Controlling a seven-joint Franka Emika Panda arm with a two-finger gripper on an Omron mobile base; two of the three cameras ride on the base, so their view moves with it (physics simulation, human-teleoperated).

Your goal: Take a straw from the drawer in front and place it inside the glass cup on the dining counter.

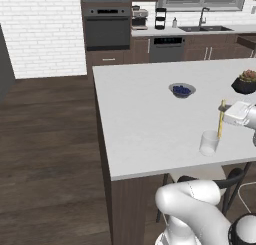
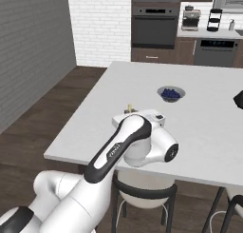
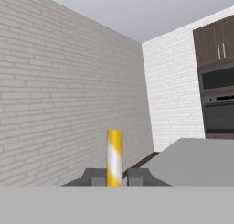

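Observation:
My gripper (image 1: 223, 109) is shut on the straw (image 1: 220, 120), a thin yellow-tan stick held upright above the white dining counter (image 1: 145, 114). The straw's lower end reaches the right side of the glass cup's rim; I cannot tell whether it is inside. The clear glass cup (image 1: 209, 143) stands near the counter's front edge. In the hand view the straw (image 3: 114, 154) rises between the two dark fingertips (image 3: 93, 176) of the gripper (image 3: 114, 177). In the right base view my arm covers the cup, and the straw's top (image 2: 130, 106) pokes up behind it. A drawer is in view below the oven.
A light grey bowl (image 1: 181, 90) with blue contents sits mid-counter behind the cup. A dark potted plant (image 1: 245, 82) stands at the counter's right edge. Black-framed stools (image 2: 142, 191) are tucked under the near edge. The oven (image 1: 107, 30) and sink worktop line the back wall.

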